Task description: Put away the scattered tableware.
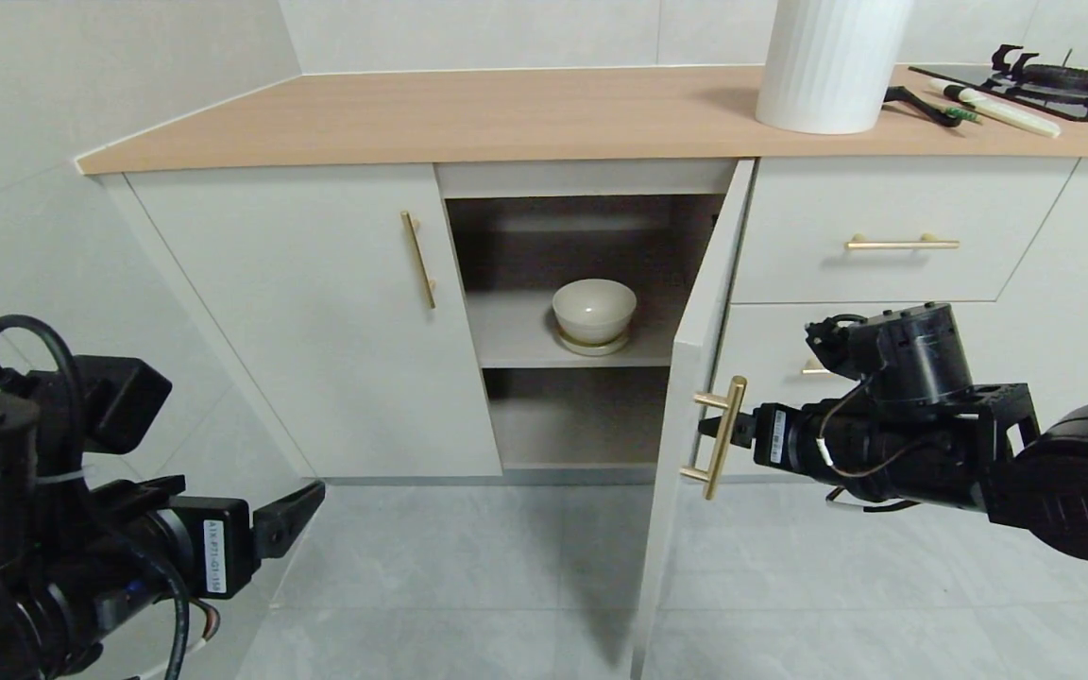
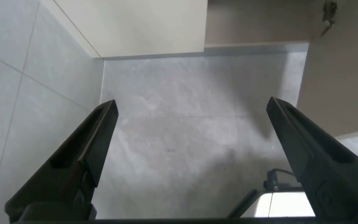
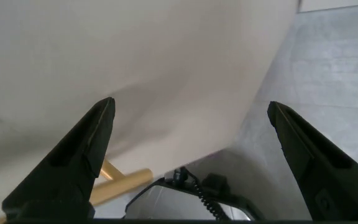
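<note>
Bowl (image 1: 593,310) on plate (image 1: 589,347), near shelf's (image 1: 516,331) front edge; stowing looks done. Door (image 1: 695,378) open, probably left to shut. Right pincer (image 3: 190,106) released at handle (image 1: 731,401); left pincer (image 2: 191,104) released above floor (image 2: 185,149).

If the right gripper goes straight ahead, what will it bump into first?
Most likely the open cabinet door: the right gripper points at its face with jaws open, close beside the gold handle. Whether it is touching the door is unclear.
</note>
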